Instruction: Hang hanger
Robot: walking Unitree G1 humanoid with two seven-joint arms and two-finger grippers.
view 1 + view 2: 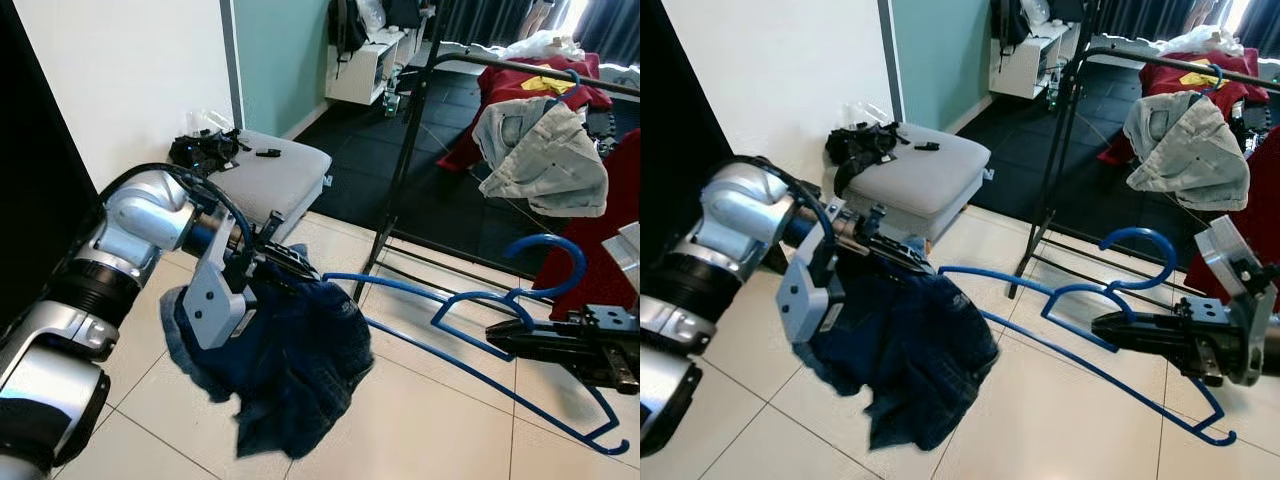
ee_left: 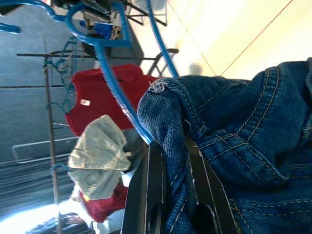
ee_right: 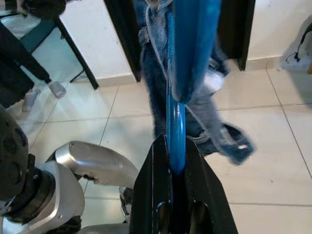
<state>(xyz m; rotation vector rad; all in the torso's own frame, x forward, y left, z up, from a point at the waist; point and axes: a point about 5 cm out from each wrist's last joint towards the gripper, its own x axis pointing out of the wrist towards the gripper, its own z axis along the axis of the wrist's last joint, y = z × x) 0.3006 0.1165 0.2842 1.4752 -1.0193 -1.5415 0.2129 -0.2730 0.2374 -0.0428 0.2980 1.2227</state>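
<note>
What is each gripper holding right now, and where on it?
Left gripper pinches the denim garment at its seamed edge; right gripper clamps the blue hanger just below its hook.

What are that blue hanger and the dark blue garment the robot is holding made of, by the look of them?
The blue hanger looks like moulded plastic: one even colour, smooth and slightly glossy, though coated metal can't be ruled out. The dark garment looks like denim: a coarse blue weave with thick seams and pale topstitching, clear in the left wrist view.
</note>
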